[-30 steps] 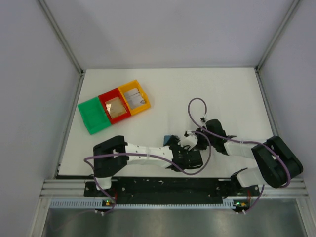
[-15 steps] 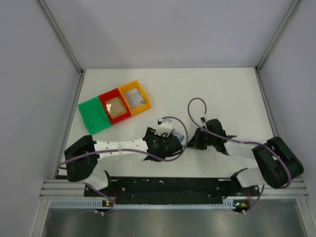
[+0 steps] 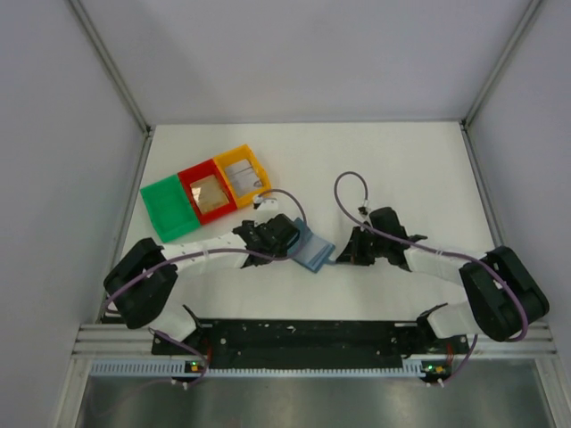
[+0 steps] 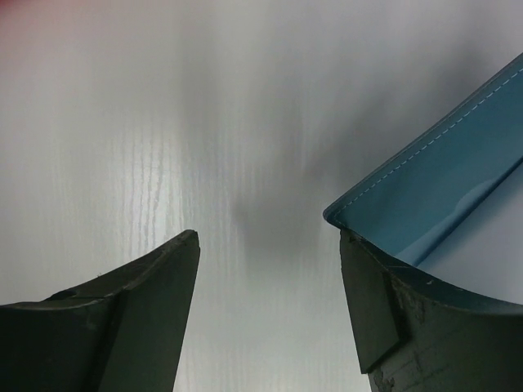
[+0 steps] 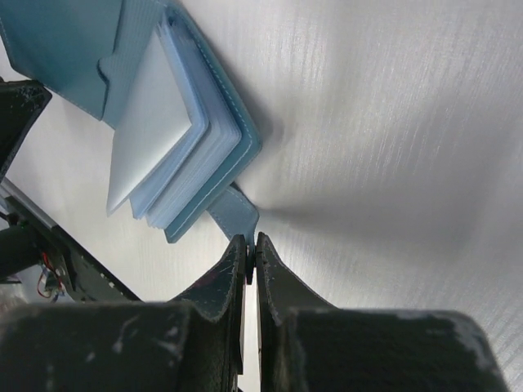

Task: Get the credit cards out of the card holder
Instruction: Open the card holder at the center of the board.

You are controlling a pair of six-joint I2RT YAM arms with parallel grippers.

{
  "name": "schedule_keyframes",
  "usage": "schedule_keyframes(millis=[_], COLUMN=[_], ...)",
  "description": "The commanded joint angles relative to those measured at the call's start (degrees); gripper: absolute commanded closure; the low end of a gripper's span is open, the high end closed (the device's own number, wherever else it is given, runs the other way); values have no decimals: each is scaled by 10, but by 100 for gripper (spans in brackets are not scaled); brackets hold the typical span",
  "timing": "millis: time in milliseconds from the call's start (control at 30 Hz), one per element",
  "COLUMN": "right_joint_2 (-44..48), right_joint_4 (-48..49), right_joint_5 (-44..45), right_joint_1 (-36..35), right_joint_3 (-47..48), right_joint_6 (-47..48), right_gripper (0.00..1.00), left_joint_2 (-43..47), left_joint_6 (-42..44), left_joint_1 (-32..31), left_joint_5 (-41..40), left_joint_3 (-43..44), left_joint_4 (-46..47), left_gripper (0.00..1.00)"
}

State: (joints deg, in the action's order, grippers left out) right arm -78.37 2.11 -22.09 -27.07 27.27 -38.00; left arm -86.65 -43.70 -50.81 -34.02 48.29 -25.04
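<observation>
The blue card holder (image 3: 314,251) lies open on the white table between my two grippers, its paler inner sleeves (image 5: 163,139) fanned out. My right gripper (image 3: 344,254) is shut on the holder's small strap tab (image 5: 237,214), and the jaws pinch it at the tips (image 5: 252,245). My left gripper (image 3: 291,238) is open at the holder's left edge. In the left wrist view (image 4: 270,245) nothing is between the jaws, and the holder's blue corner (image 4: 441,175) rests by the right finger (image 4: 372,302). No card is held.
Three plastic trays stand in a row at the back left: green (image 3: 169,209), red (image 3: 208,193) with a card in it, yellow (image 3: 244,176) with a card in it. Grey walls enclose the table on three sides.
My left arm has swung from the front middle to the left and back, ending open at the holder's left edge. The holder is in about the same place and shows more. The right gripper stays shut.
</observation>
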Motion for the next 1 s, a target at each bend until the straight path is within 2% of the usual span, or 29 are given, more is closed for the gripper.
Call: schedule_keyframes(millis=[0,200,300,500,667,800,900,967], right_joint_2=[20,30,53,50,52,55,52,51], right_joint_4=[-52,-119,-124,-120,-118,-117,-116,-114], right_joint_5=[6,16,26,69,89,72,65,64], right_joint_1=[7,6,7,7,7,8,8,8], right_joint_3=[49,101,111,111,111,110,106,105], right_joint_6=[39,57,33,4,-4,-23,-51,-65], right_gripper=[100,100,83,78,58,41,32,31], left_joint_2=[1,25,41,18,38,105,132,132], left_joint_6=[16,41,55,85,91,118,127,126], left_joint_1=[26,66,86,109,114,113,97,71], left_joint_5=[64,120,163,207,255,281,308,306], left_joint_3=[-3,-11,-25,-7,10,22,39,64], left_joint_4=[54,59,80,95,88,62,49,26], left_gripper=[26,26,25,26,25,19,11,9])
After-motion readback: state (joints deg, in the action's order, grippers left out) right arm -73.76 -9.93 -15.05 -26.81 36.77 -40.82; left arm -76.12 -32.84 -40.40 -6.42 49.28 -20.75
